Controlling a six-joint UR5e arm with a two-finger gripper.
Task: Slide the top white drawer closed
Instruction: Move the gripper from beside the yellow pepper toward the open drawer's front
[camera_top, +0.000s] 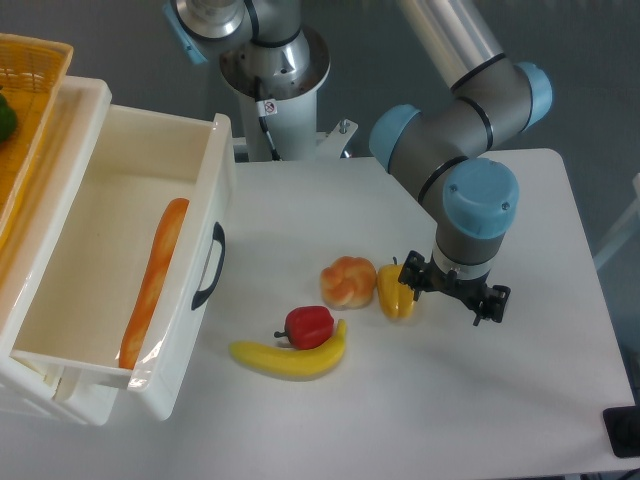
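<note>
White tabletop (520, 400); top white drawer (130, 270) pulled fully out at left, black handle (210, 265) facing right toward gripper (455, 290). Gripper well apart, beside yellow pepper (395, 292), holding nothing; finger spread unclear. Closing push runs leftward.

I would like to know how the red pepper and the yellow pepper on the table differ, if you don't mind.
The red pepper is red and rests against the banana; the yellow pepper is yellow and sits beside the bread roll. The yellow pepper lies next to the gripper; the red pepper lies farther from it. Both sit on the white table.
</note>
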